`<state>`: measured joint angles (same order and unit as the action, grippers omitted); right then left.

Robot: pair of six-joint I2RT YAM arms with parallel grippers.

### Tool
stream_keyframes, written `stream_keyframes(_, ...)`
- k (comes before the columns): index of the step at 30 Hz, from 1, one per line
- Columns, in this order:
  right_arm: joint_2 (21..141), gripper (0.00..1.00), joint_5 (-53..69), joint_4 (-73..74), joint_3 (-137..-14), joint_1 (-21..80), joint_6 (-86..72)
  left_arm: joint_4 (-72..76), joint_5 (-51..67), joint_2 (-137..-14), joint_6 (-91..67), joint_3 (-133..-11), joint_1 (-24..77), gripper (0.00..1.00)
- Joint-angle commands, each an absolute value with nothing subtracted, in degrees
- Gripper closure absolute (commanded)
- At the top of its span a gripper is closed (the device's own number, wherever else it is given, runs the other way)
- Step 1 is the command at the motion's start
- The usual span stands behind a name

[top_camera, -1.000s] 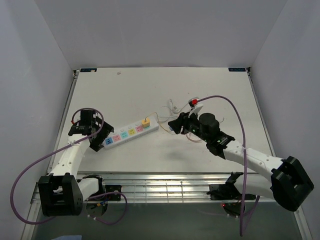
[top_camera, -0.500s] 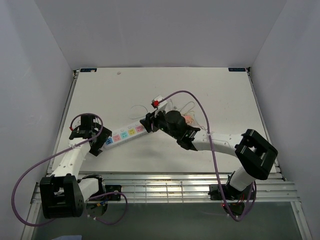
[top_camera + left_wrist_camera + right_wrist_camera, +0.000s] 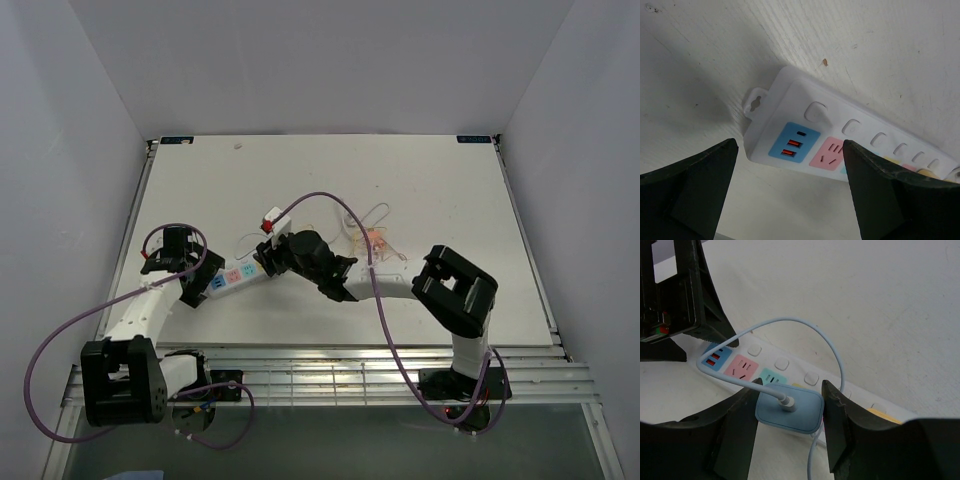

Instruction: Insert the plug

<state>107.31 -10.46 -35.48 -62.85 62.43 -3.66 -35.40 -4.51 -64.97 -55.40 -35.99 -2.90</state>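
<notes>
Top view: white power strip (image 3: 235,273) lies flat on the scuffed white table (image 3: 440,190), at about 8 o'clock from table centre, its long axis running 8 to 2 o'clock.

Writing: two small blue stickers (image 3: 178,140) on the table's far edge, text too small to read. Socket markings are not legible.

Strip (image 3: 840,135) is glossy moulded plastic with rounded corners and a hanging tab with a keyhole slot. Panels are coloured: blue with two orange USB ports, then pink, mint, yellow. A rounded-square button sits beside each panel.

Left gripper (image 3: 190,285): fingers wide apart, black matte, straddling the strip's USB end without contact (image 3: 790,192).

Right gripper (image 3: 268,256) is clamped on the plug (image 3: 788,411), a smooth pale-blue rounded-square block. Its thin pale-blue cable (image 3: 832,347) arcs over the strip (image 3: 785,365). The plug is held in the air above the strip, near the yellow panel. It is not seated.

Tangle of thin wires (image 3: 375,238) at 3 o'clock of the right gripper.
</notes>
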Motion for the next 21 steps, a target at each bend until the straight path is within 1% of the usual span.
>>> stream_keyframes(1, 109.77, 0.92, -9.23, -41.04, -66.44, 62.75, -1.14, -33.93, -3.87, -64.95, -54.93, -36.39, -3.25, 0.03)
stream_keyframes(8, 114.6, 0.92, -8.79, -41.84, -69.34, 62.67, -2.29, -33.4, -3.08, -65.3, -54.41, -36.12, -3.25, 0.04)
stream_keyframes(15, 118.03, 0.92, -5.45, -42.63, -71.37, 62.67, -0.62, -33.22, -2.81, -65.92, -53.88, -35.86, -3.25, 0.04)
stream_keyframes(21, 119.7, 0.92, -6.77, -42.72, -72.59, 62.49, -0.26, -33.13, -2.81, -66.01, -53.7, -35.95, -3.25, 0.04)
